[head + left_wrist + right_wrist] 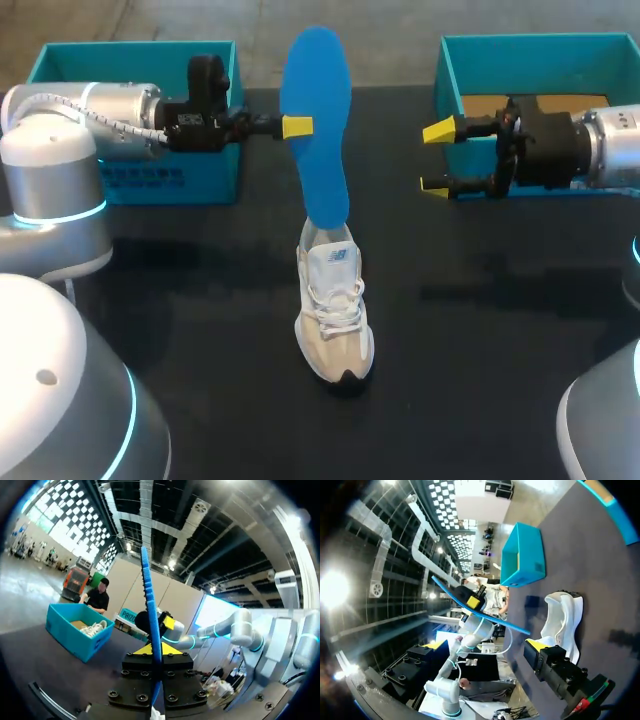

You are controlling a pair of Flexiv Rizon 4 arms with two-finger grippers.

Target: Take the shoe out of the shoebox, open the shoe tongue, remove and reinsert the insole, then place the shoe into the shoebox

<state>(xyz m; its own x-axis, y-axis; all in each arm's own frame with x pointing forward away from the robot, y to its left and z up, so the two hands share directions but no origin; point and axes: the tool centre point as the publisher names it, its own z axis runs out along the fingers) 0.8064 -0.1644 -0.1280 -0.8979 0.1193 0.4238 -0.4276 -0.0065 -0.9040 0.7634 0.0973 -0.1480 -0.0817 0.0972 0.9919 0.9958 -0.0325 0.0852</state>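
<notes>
A blue insole [318, 120] stands nearly upright over the table's middle, and my left gripper [297, 127] is shut on its edge partway up. Its lower end dips to the heel opening of the white-and-beige shoe [336, 310], which stands on the black table with its toe toward the front. The left wrist view shows the insole [150, 595] edge-on between the yellow tips of that gripper [152, 649]. My right gripper [436, 158] hangs open and empty to the right of the insole. In the right wrist view the insole [480, 612] and shoe [562, 617] lie ahead of the open right gripper [485, 645].
A teal shoebox [135, 120] sits at the back left behind my left arm. A second teal box [540, 60] with brown card inside sits at the back right, behind my right arm. The black tabletop [200, 300] spreads around the shoe.
</notes>
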